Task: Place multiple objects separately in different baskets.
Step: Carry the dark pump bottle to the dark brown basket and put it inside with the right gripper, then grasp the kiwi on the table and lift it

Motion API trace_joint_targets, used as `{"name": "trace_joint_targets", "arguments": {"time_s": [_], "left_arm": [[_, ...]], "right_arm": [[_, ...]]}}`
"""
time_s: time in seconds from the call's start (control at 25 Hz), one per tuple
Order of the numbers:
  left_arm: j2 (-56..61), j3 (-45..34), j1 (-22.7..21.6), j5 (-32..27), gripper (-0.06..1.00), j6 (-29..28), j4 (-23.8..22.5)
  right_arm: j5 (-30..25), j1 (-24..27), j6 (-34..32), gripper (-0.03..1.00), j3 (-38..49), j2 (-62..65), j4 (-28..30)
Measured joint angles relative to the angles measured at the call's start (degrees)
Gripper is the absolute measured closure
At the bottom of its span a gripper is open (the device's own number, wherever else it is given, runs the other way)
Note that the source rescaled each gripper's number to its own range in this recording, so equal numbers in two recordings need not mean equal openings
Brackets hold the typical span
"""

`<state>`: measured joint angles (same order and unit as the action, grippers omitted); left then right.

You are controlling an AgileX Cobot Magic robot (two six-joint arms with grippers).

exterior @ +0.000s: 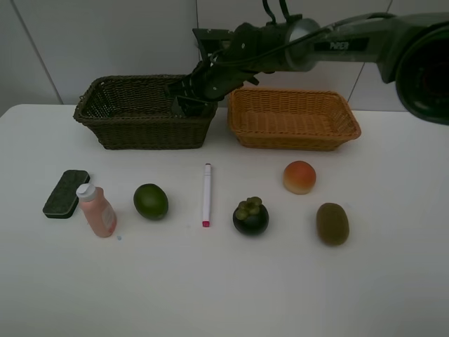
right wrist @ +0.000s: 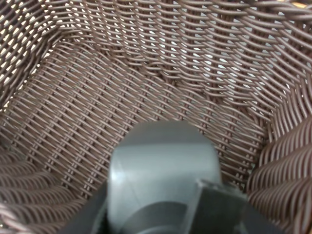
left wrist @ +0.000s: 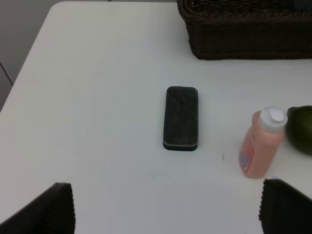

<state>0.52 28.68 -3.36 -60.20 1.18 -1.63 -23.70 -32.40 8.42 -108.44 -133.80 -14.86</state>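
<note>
White table (exterior: 224, 295), pale wall behind. Dark basket (exterior: 144, 130) at back, tan basket (exterior: 295, 133) just beside it. Right gripper (exterior: 191, 97) down inside dark basket, clamped on grey-green bottle (right wrist: 161, 165) above woven floor. Left gripper (left wrist: 168, 190) spread wide, empty, near eraser (left wrist: 181, 117) in front of dark basket. Also in front: pink bottle (exterior: 98, 210), green fruit (exterior: 151, 201), marker (exterior: 207, 194), mangosteen (exterior: 250, 216), peach (exterior: 299, 176), kiwi (exterior: 332, 223).

Bright, even overhead light with soft faint shadows; the close pump bottle (right wrist: 161, 170) is blurred.
</note>
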Motion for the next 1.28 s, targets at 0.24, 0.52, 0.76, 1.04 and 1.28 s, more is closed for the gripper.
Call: {"name": "trace_joint_targets", "arguments": {"time_s": [0.24,0.52,0.76,1.04,1.28], "left_arm": [[0.00,0.00,0.00,0.00,-0.06,0.00,0.00],[0.00,0.00,0.00,0.00,-0.06,0.00,0.00],[0.00,0.00,0.00,0.00,-0.06,0.00,0.00],[0.00,0.00,0.00,0.00,-0.06,0.00,0.00],[0.00,0.00,0.00,0.00,-0.06,0.00,0.00]], "right_arm": [[2.60,0.00,0.00,0.31,-0.20,0.00,0.00],[4.35,-0.08,0.00,0.13,-0.19,0.00,0.05],[5.37,-1.36,0.00,0.08,-0.19,0.28,2.19],[6.56,-2.35,0.05,0.08,-0.19,0.63,2.78],[5.63,-2.39,-0.02,0.08,-0.19,0.85,2.83]]}}
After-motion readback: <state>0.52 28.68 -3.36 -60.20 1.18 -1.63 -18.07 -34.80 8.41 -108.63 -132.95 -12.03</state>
